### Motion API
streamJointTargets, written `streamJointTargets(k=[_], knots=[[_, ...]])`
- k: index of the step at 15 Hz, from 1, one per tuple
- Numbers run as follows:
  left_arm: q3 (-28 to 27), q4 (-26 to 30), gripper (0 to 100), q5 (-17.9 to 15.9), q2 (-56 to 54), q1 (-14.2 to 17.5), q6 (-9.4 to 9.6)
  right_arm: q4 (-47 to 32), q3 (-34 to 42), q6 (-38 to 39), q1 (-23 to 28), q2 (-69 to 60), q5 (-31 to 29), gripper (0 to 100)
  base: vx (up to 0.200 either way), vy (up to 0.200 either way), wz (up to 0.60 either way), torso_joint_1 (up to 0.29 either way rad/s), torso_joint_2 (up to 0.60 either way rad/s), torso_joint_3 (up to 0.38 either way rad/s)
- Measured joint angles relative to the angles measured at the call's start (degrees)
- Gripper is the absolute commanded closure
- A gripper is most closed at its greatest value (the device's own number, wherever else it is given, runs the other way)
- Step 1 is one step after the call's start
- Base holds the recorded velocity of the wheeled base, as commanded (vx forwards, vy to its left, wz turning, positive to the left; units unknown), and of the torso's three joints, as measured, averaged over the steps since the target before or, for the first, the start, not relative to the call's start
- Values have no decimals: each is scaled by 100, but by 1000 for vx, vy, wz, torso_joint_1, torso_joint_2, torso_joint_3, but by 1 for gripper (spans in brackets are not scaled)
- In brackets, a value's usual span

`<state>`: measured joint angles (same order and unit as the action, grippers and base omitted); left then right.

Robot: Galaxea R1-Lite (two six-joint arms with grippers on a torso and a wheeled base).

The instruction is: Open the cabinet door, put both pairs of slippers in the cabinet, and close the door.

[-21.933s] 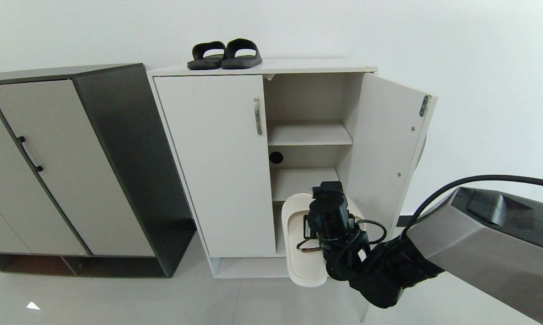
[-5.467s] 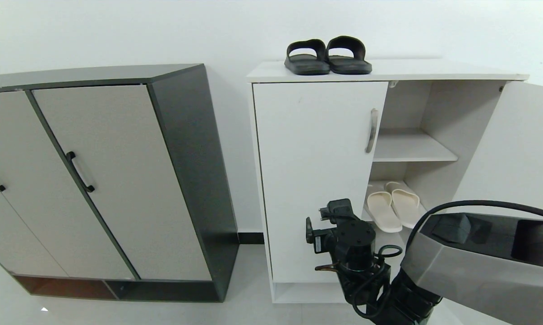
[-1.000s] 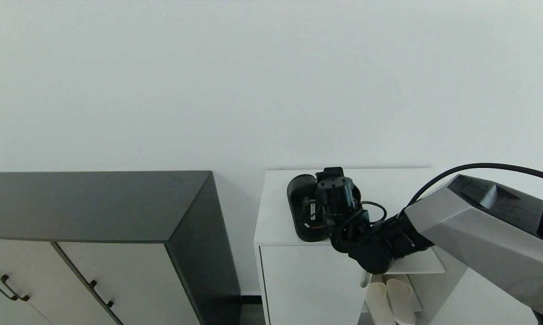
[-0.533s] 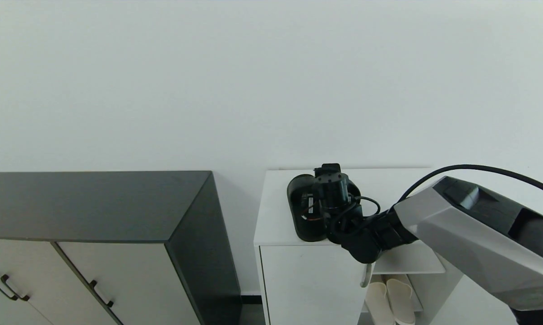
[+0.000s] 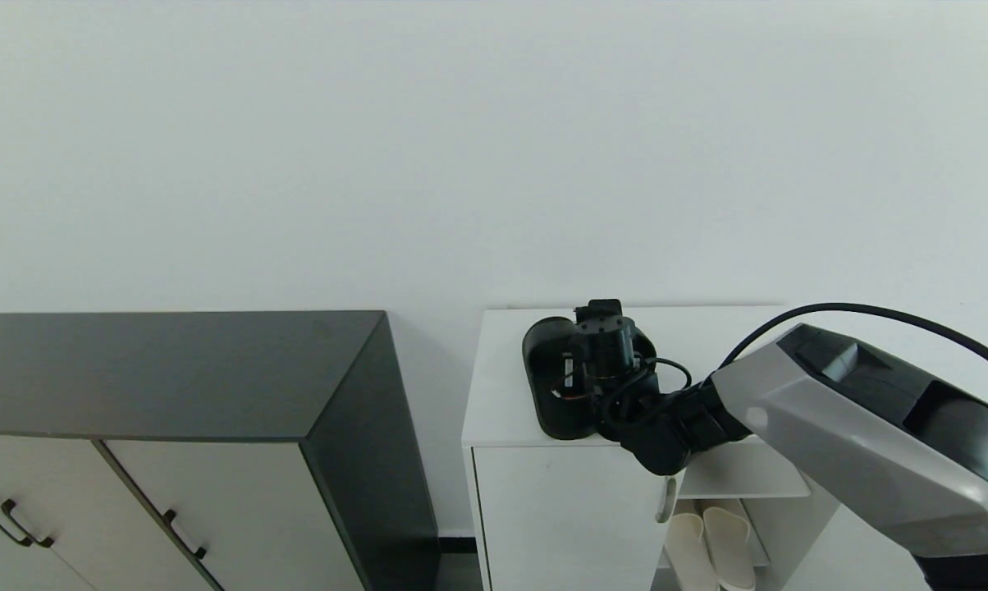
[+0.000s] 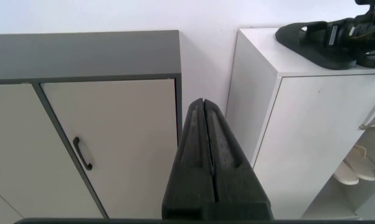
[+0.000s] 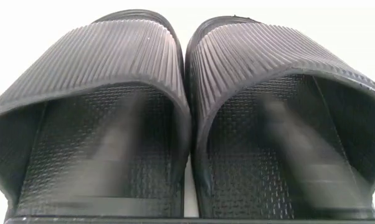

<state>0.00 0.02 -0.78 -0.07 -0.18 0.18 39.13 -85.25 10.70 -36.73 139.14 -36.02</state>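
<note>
Overhead first, from the head camera: parked on top of the white cabinet point(image 5: 502, 394), toward its nine o'clock end, the black slippers point(image 5: 547, 386), side by side and touching. Right over the pair, coming in from four o'clock, the right gripper point(image 5: 594, 357), hiding most of the slipper on the three o'clock side. Down at six o'clock of that pair, inside the opened compartment, the cream slippers point(image 5: 707, 533) side by side on a lower shelf, beneath an upper shelf point(image 5: 748, 476). Shut at nine o'clock of them, the cabinet's other door point(image 5: 568, 517) with a metal handle point(image 5: 665, 499). At nine o'clock of the white cabinet, a dark cabinet point(image 5: 174, 369), near but apart.

Next, from the left wrist: left gripper point(image 6: 204, 109) with jaws clenched on nothing, hanging in front of the gap between the two cabinets, well apart from the black pair up on the white top.

Lastly, from the right wrist: looking straight into both black slippers under their ribbed straps; jaws released and spread, one blurred finger point(image 7: 116, 149) over each footbed, pinching nothing.
</note>
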Motion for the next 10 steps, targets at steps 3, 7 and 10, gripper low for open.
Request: streamJointTargets(k=[3,7,10], knots=[[0,-2,100,-1,0,0,0,13,22,2,-9,-22,-10,100,0,0,0,0,0,0],[0,-2,100,-1,0,0,0,20,468,10,-100,-343,-7,100,0,0,0,0,0,0],[0,-2,100,0,0,0,0,347,1314,16,-343,-830,77,100,0,0,0,0,0,0]])
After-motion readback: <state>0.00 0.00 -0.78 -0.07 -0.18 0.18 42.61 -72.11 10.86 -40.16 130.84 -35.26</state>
